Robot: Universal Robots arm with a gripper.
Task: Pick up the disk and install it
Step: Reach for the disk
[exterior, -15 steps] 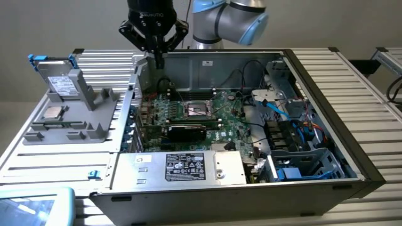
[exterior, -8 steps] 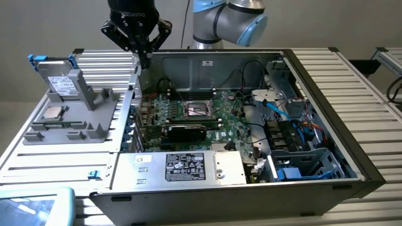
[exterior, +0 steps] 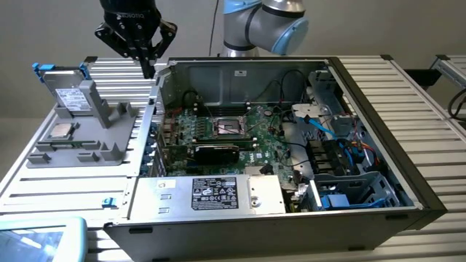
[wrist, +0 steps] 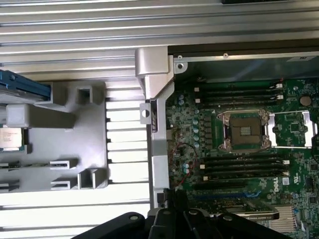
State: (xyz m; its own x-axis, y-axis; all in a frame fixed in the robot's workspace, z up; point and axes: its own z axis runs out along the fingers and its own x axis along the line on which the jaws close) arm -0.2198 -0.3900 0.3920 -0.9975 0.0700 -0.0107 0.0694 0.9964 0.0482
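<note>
The disk, silver-grey with a white label and a bright blue carrier, stands on edge in a grey holder at the exterior view's left. My gripper hangs above the open computer case's back left corner, to the right of the disk and apart from it. Its fingers are shut with nothing between them. In the wrist view the gripper hovers over the case wall, and the blue edge of the disk shows off to one side.
The open computer case holds the motherboard with an empty processor socket. A silver box with a black label and a blue drive bay sit at its front. A small processor chip lies in the holder.
</note>
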